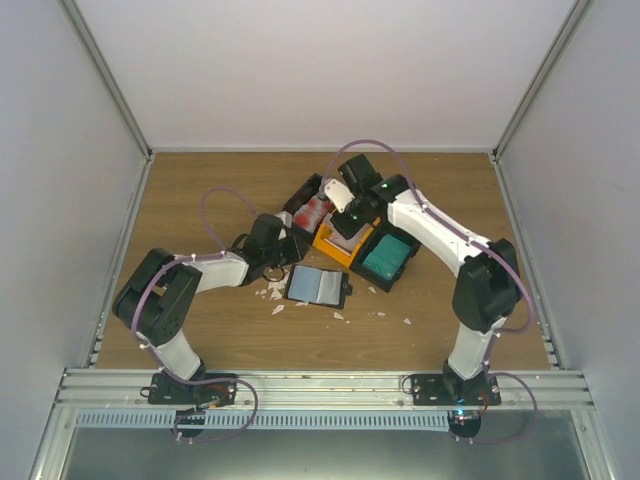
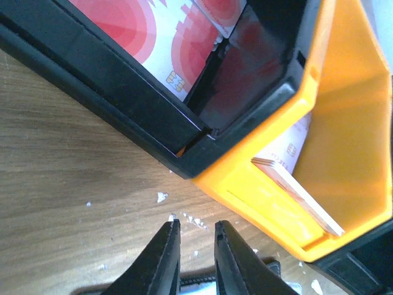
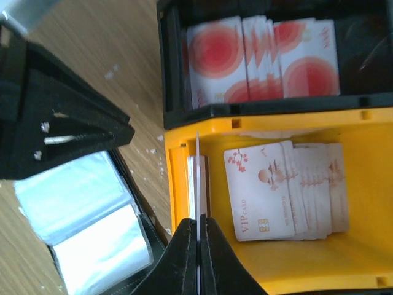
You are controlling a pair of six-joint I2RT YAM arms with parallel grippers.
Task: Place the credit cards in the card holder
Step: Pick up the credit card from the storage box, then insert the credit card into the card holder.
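The card holder [image 1: 318, 286] lies open on the wood, clear sleeves up; it also shows at the lower left of the right wrist view [image 3: 80, 215]. My right gripper [image 3: 198, 220] is shut on one thin pale credit card [image 3: 198, 153], seen edge-on, upright over the left end of the orange bin [image 3: 368, 258]. More pale pinkish credit cards [image 3: 276, 190] lie fanned in that bin. Red-and-white cards [image 3: 258, 58] fill the black bin behind it. My left gripper [image 2: 195, 230] hovers low by the holder's far edge [image 2: 196, 284], jaws a narrow gap apart, nothing between them.
A second black bin with teal cards [image 1: 388, 257] stands right of the orange bin [image 1: 335, 245]. Small white scraps [image 1: 275, 293] litter the wood around the holder. The black bin's corner [image 2: 184, 153] and the orange bin's wall [image 2: 258, 184] are close ahead of my left fingers.
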